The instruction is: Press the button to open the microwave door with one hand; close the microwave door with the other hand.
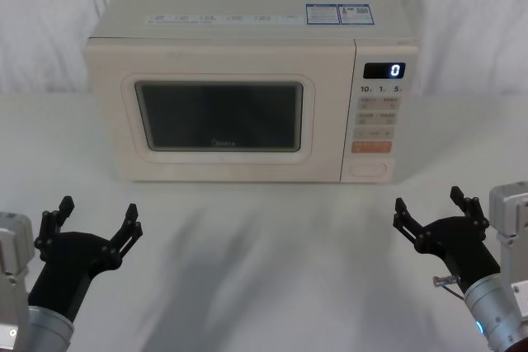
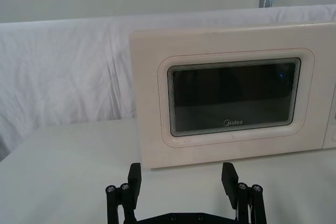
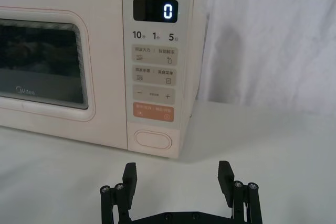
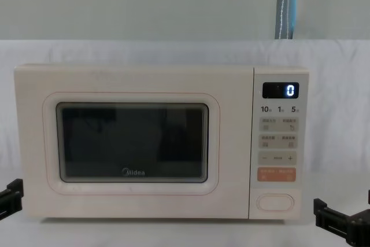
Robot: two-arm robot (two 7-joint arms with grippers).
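The cream microwave (image 1: pixel 247 6) stands at the back of the white table, its display showing 0. Its door (image 1: pixel 219 113) with the dark window and Midea logo sits flush with the front, also seen as the door (image 2: pixel 231 103) and the door (image 4: pixel 133 143). The plain oval button (image 1: pixel 369 170) is lowest on the control strip, below the orange key; it also shows as the button (image 3: pixel 153 140) and the button (image 4: pixel 275 202). My left gripper (image 1: pixel 93 220) hovers open near the front left. My right gripper (image 1: pixel 433 208) hovers open at the front right, well short of the button. Both hold nothing.
White cloth covers the table (image 1: pixel 264 269), with bare room between the grippers and the microwave front. A white draped backdrop (image 2: pixel 63 72) rises behind. The orange key (image 3: pixel 154 114) and small printed keys sit just above the button.
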